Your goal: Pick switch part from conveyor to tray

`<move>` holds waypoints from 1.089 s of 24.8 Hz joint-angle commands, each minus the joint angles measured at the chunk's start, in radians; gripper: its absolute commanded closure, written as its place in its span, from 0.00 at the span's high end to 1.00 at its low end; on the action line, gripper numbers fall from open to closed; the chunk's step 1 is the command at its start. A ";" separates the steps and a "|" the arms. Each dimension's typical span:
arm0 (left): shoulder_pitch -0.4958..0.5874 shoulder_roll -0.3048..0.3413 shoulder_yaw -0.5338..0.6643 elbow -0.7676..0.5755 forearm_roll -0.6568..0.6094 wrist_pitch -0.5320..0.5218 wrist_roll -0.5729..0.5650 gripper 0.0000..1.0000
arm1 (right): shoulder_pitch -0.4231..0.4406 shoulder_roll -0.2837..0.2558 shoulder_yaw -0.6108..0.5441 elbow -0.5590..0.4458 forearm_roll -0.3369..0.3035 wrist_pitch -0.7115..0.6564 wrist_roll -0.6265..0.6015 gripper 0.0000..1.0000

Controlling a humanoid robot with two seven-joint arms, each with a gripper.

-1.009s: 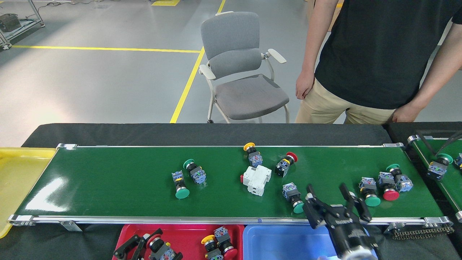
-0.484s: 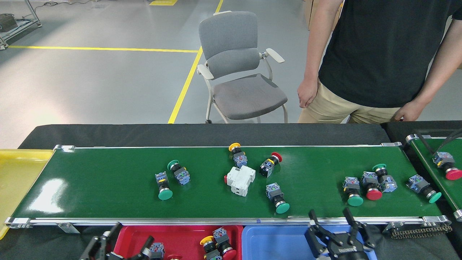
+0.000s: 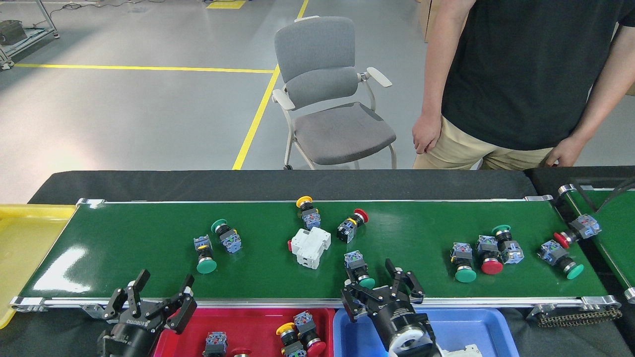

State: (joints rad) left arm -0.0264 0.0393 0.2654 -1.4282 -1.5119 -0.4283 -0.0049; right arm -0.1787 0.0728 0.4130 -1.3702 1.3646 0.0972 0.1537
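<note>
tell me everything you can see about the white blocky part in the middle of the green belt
The white blocky plastic part looks like a small moulded breaker-type module with stepped, ridged sides and a small red tab at its left end. It lies tilted on the glossy dark-green conveyor belt, near the middle. A yellow-capped push-button switch lies just behind it; whether they touch is unclear. No gripper holds it.

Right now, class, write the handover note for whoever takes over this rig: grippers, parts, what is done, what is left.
Left gripper: open, empty, at the conveyor's near rail above the red tray.
Right gripper: open, empty, right beside a green-capped switch, not gripping it.
Done: several switches lie in the red tray; the blue tray holds a white part at most.
Left: about ten switches and a white breaker on the belt.
</note>
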 commanded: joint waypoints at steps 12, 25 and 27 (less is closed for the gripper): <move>-0.165 0.030 -0.003 0.196 -0.044 0.057 -0.004 1.00 | -0.001 -0.015 0.001 -0.066 -0.093 -0.286 -0.002 0.19; -0.187 0.048 -0.021 0.281 -0.034 0.014 0.008 0.07 | 0.251 -0.042 0.046 -0.274 -0.133 -0.682 0.060 0.98; -0.133 0.047 -0.025 0.183 -0.014 -0.096 0.011 0.07 | 0.249 -0.044 0.046 -0.274 -0.133 -0.680 0.060 0.98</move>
State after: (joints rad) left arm -0.1580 0.0784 0.2429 -1.2050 -1.5355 -0.4527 -0.0051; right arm 0.0806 0.0233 0.4596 -1.6297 1.2336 -0.5766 0.2100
